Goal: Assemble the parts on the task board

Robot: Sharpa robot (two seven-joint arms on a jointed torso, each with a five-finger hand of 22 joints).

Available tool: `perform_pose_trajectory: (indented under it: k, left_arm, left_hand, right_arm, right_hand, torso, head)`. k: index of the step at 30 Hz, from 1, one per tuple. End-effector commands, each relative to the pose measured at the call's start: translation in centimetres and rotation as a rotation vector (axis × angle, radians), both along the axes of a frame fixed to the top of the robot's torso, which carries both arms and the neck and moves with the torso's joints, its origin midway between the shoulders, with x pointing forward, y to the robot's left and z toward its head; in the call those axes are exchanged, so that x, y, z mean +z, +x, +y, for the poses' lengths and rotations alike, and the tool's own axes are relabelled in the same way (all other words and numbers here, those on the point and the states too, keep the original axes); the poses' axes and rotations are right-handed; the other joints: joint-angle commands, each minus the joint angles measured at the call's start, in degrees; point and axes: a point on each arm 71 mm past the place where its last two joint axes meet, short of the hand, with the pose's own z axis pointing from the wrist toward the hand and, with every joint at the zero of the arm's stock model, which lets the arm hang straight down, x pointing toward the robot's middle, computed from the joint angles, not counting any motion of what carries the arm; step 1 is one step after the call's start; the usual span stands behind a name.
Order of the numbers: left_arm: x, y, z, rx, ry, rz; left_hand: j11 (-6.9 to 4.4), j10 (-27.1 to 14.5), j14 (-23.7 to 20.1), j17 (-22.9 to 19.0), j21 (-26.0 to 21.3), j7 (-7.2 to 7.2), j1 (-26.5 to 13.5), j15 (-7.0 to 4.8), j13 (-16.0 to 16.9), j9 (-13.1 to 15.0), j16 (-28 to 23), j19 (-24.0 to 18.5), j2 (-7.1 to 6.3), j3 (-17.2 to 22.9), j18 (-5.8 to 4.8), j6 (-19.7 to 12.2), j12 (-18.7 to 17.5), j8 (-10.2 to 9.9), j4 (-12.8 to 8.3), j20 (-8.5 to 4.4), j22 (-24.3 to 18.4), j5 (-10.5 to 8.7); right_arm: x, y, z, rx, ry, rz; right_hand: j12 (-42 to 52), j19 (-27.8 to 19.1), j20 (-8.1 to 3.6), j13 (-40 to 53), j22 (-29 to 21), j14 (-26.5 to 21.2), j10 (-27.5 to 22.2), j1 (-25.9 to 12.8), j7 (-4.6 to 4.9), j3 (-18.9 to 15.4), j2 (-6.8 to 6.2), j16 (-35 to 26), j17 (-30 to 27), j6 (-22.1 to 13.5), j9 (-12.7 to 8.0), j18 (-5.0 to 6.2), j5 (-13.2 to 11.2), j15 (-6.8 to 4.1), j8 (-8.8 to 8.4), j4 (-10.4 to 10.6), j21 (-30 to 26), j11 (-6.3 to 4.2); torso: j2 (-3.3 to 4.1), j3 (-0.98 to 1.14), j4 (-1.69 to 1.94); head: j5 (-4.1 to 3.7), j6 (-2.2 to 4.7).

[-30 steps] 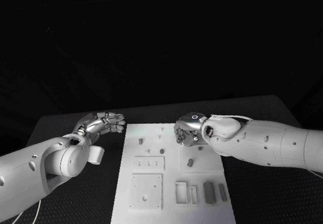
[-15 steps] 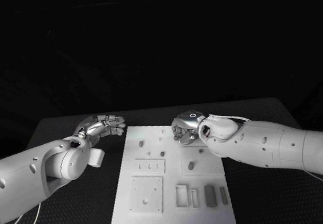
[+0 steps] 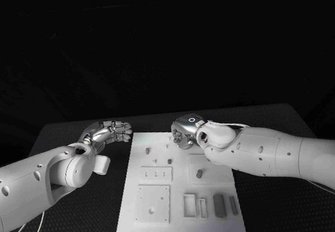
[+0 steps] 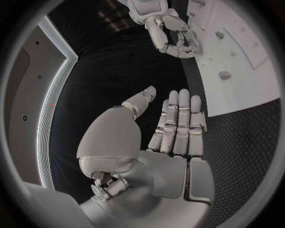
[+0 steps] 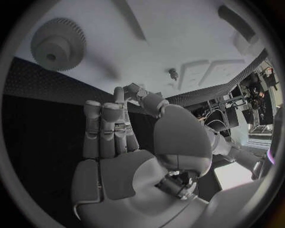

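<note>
Task board lies mid-frame on the table; right hand holds a small part low at its top edge, left hand beside its upper-left corner, released, empty.

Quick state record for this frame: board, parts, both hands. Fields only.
board: white task board flat on the black table
parts: small pieces in the board's recesses, e.g. a dark bar near its front edge; a toothed gear lies on the board
left hand: left hand beside the board's far left corner, fingers straight, holds nothing
right hand: right hand over the board's far end; a small part pinched in it
</note>
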Motion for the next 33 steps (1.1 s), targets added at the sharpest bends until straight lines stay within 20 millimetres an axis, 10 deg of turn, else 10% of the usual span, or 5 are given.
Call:
perform_pose_trajectory:
  k: [1,24,33]
  left_arm:
    - [0.1,0.1,-0.4,-0.018,-0.009,-0.006]
    - [0.2,0.1,-0.9,-0.025,-0.011,-0.008]
    - [0.3,0.1,-0.9,-0.026,-0.010,-0.010]
  left_hand:
    - [-0.02,-0.3,-0.4,0.1,0.4,0.33,-0.5,0.05,0.0,0.1,0.3,-0.4,0.03,0.1,0.65,-0.1,-0.3,-0.3,-0.3,-0.12,1.3,0.24]
    - [0.01,-0.4,-0.4,0.1,0.5,0.27,-0.6,0.07,0.0,0.1,0.3,-0.5,0.03,0.1,0.65,-0.1,-0.4,-0.4,-0.4,-0.10,1.3,0.23]
    - [0.02,-0.4,-0.4,0.1,0.5,0.26,-0.7,0.07,0.0,0.1,0.3,-0.5,0.01,0.1,0.65,-0.1,-0.4,-0.4,-0.4,-0.10,1.3,0.23]
  right_arm:
    - [0.4,0.2,0.3,-0.021,-0.016,-0.086]
    - [0.4,0.8,1.9,-0.015,-0.025,-0.103]
    - [0.4,0.7,2.3,-0.003,-0.025,-0.098]
  right_hand:
    - [0.2,0.3,-0.01,0.1,0.1,0.1,0.5,0.1,-1.30,0.4,-0.75,0.2,-0.1,1.7,1.9,3.35,0.1,-0.47,0.53,0.0,0.4,-0.13]
    - [0.1,0.5,0.04,0.5,0.2,0.1,0.6,0.1,-1.37,1.2,-1.30,0.5,-0.1,1.8,2.2,3.35,0.0,-0.52,0.51,0.2,0.6,-0.19]
    - [0.1,0.6,0.05,0.5,0.2,0.1,0.6,0.1,-1.38,1.3,-1.33,0.6,-0.1,1.8,2.2,3.35,0.0,-0.53,0.50,0.2,0.6,-0.19]
  torso:
    - [0.04,0.01,0.11]
    - [0.59,-0.42,1.02]
    - [0.63,-0.43,0.82]
  head:
    - [-0.07,0.10]
    - [-0.25,0.35]
    - [0.17,0.07]
